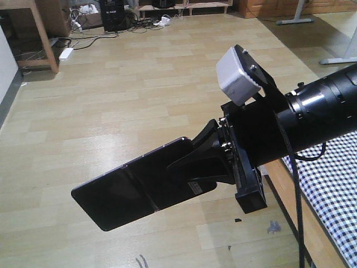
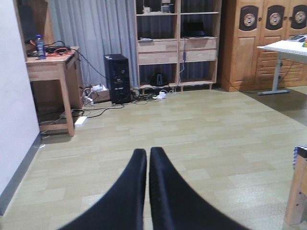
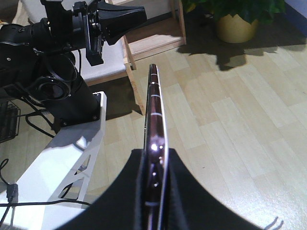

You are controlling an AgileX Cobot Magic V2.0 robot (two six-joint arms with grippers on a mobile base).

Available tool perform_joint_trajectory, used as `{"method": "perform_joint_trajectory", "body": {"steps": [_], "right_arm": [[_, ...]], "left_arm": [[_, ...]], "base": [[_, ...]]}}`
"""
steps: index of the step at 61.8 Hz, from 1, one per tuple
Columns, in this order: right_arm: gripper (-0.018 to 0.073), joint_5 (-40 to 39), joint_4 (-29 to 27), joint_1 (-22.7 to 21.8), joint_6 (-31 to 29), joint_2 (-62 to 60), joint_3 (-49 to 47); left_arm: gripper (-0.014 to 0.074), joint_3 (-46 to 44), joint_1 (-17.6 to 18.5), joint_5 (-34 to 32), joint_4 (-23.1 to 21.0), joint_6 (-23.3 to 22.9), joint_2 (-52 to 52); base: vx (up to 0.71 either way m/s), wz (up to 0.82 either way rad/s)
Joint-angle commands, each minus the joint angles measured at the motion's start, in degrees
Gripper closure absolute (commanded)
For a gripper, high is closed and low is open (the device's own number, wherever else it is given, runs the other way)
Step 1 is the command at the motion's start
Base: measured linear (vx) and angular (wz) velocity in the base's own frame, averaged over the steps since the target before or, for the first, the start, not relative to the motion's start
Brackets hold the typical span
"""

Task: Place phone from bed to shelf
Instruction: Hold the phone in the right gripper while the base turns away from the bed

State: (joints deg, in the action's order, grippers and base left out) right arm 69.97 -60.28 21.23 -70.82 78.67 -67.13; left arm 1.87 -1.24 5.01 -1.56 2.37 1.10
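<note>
Black glossy phone [image 1: 134, 187] | aloft over floor [image 1: 139, 95], clear of bed [image 1: 334, 184], pinched by right gripper [image 3: 154, 160] | left gripper [image 2: 147, 160] pressed together, empty | step: carry | next, likely: reach shelf [image 3: 156, 42], level phone, set down, release.

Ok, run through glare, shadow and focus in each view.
Front view: a pale sheen streaks the floor; the phone shows only faint reflections. Left wrist view: the left gripper is dark and soft, the background sharper. Right wrist view: glints run along the phone's edge; the plant casts a dark shadow.
</note>
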Motion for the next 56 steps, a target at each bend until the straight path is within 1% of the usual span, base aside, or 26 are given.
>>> {"method": "perform_joint_trajectory", "body": {"steps": [1,32,56], "right_arm": [[0.0561,3.80,-5.02,0.00,-0.10,-2.03,-1.33],[0.0561,3.80,-5.02,0.00,-0.10,-2.38,-1.33],[0.0561,3.80,-4.92,0.00,-0.10,-5.05,-1.33]], "left_arm": [[0.0595,-1.43,-0.19,-4.12,-0.56,-0.50,0.42],[0.0595,-1.43,-0.19,-4.12,-0.56,-0.50,0.42],[0.0595,-1.43,-0.19,-4.12,-0.56,-0.50,0.42]], "base": [[-0.03,0.13],[0.02,0.09],[0.13,0.10]]}}
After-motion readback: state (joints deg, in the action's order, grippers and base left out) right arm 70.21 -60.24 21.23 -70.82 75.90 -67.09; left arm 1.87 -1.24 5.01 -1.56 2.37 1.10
